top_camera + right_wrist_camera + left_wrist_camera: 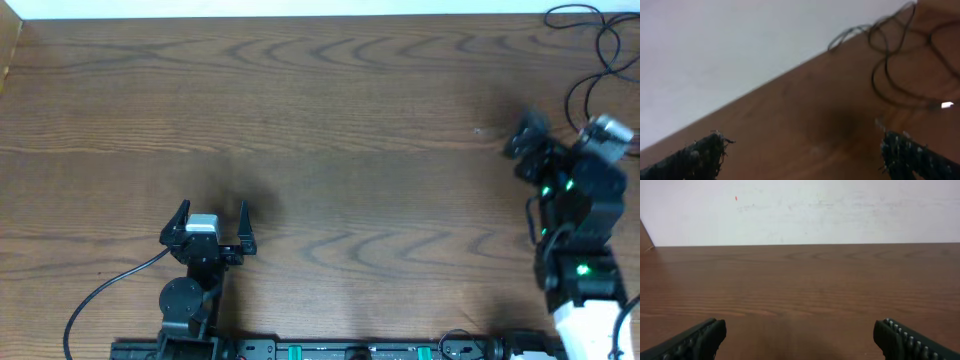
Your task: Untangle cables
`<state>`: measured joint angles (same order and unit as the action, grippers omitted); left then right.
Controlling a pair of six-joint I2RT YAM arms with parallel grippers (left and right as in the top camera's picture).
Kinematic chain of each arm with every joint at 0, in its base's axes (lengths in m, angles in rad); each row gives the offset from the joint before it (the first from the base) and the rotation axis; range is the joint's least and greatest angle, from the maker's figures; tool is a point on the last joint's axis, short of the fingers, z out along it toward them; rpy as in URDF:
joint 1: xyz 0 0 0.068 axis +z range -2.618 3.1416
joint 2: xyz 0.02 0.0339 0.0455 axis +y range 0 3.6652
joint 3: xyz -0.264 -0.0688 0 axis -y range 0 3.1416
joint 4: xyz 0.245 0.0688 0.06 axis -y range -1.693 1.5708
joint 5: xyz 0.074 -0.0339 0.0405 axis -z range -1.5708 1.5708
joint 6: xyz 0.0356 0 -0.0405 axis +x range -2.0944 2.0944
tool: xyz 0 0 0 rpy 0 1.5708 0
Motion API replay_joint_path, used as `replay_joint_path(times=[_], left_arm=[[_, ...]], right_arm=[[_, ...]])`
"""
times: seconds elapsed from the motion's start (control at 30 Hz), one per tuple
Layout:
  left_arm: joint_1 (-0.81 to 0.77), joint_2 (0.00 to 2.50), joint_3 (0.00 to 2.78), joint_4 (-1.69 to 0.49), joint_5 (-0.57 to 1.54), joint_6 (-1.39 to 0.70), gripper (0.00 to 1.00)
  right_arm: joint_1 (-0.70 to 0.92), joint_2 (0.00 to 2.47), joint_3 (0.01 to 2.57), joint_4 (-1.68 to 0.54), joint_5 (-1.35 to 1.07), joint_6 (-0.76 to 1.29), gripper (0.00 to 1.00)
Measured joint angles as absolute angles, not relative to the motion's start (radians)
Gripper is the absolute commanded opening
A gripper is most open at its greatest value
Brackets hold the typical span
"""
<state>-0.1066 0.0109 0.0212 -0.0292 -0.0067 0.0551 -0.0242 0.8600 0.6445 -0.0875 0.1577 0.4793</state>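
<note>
overhead — looped cables [571, 95] run front-to-back

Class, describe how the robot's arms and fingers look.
Both arms are black. The left arm has a silver wrist block and a black wire curving from its base. The right arm shows green lights and a white base section. The fingers are black with ribbed pads.

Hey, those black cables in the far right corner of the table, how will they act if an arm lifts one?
Probably floppy: the black cables lie in loose, curved loops. Likely light, since they look thin. The loops seem to cross, so lifting one strand may well drag others along.
</note>
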Motion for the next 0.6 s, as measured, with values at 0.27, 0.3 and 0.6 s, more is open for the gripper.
replay_joint_path(times=[0.27, 0.3, 0.6], left_arm=[[-0.107, 0.01, 0.022, -0.03, -0.007, 0.055, 1.0], [-0.107, 0.01, 0.021, -0.029, -0.007, 0.055, 1.0], [-0.107, 0.01, 0.021, -0.03, -0.007, 0.055, 1.0]], right_arm=[[0.024, 0.604, 0.272, 0.063, 0.157, 0.537, 0.99], [0.028, 0.567, 0.235, 0.068, 0.157, 0.539, 0.99], [0.03, 0.271, 0.025, 0.01, 0.157, 0.542, 0.99]])
